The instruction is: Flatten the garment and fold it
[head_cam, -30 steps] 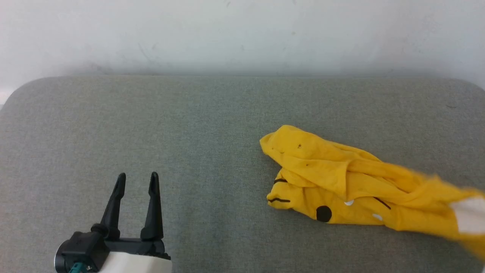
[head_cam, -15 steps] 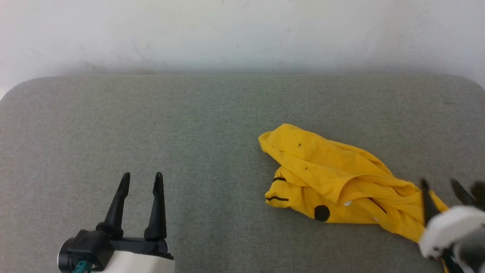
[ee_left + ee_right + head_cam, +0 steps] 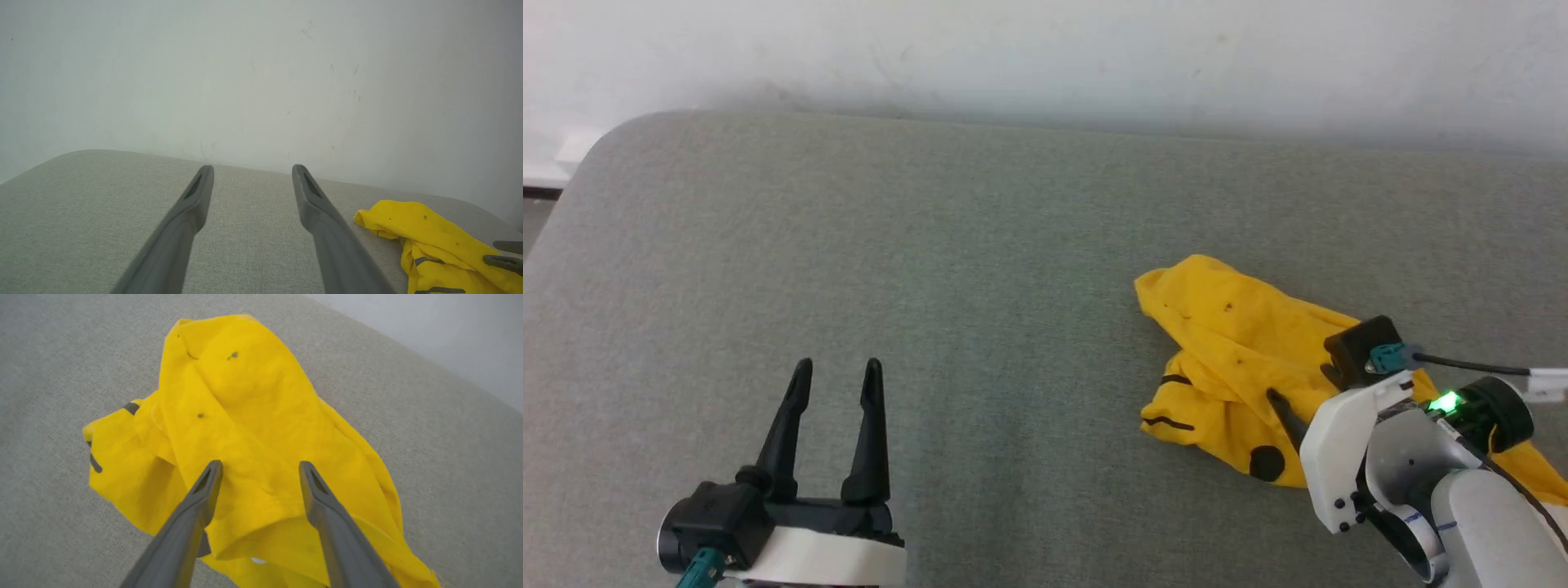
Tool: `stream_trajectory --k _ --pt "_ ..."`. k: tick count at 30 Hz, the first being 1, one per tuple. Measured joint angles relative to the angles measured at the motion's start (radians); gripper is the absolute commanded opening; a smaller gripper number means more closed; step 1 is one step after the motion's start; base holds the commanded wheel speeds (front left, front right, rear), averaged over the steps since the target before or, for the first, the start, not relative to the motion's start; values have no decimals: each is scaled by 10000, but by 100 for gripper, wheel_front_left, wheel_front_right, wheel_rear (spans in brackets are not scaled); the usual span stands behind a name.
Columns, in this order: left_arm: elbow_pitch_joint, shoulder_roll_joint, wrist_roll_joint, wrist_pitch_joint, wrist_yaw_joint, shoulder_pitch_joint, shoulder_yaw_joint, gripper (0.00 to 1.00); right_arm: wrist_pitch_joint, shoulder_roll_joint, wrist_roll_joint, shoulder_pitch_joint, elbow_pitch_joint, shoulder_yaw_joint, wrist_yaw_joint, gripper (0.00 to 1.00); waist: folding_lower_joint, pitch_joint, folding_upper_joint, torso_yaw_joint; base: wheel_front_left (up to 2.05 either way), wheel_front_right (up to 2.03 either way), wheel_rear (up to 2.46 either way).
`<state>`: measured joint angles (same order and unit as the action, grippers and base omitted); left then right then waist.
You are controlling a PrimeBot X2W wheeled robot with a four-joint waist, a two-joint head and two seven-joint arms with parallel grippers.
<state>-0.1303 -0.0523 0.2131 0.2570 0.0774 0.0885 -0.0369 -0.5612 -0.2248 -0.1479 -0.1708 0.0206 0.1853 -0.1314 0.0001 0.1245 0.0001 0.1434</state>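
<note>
The garment [image 3: 1225, 335] is lying in a crumpled heap on the right half of the grey fabric-covered surface [image 3: 980, 245], well apart from the pale wall [image 3: 1045, 49] behind. It is sitting bunched rather than spread: plain yellow cloth is folding over the top, while a black dot [image 3: 1266, 463] and a couple of short black stripes [image 3: 1168, 422] are peeking out along its near edge. Over on that side the right gripper [image 3: 260, 464] is hanging above the heap, its white wrist covering the garment's right end in the head view and a small green light [image 3: 1445, 402] glowing on the arm. Its jaws are standing wide apart with nothing pinched between them. In the right wrist view the two dark fingers are framing a raised fold of yellow cloth, and whether their tips are touching it I cannot tell. Now to the other side: the left gripper [image 3: 839, 365] is sitting at the lower left of the head view, over bare grey fabric and well apart from the garment, with its fingers pointing toward the wall. Those jaws are spread wide too, holding nothing at all. The left wrist view is showing the yellow heap off at its lower right, with two dark fingertips [image 3: 506, 253] of the other arm lying over the cloth at the frame's edge
</note>
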Motion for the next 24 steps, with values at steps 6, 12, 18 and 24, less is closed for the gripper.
stream_trajectory --k 6,12,18,24 --pt "107 0 94 0 0 -161 -19 100 -604 -374 -430 -300 867 704 0 0 0 185 0 467 0 0 0" --pt "209 0 153 0 -82 -149 -52 100 -255 -616 -566 -870 731 859 0 0 0 8 0 660 0 0 0" --pt "244 0 157 0 -167 -91 -136 100 207 -803 -587 -2388 104 1045 0 0 -1 -489 0 657 0 0 0" --pt "251 0 157 0 -167 -75 -272 100 702 -410 -573 -3378 -355 2727 0 0 -3 -786 0 703 0 0 0"
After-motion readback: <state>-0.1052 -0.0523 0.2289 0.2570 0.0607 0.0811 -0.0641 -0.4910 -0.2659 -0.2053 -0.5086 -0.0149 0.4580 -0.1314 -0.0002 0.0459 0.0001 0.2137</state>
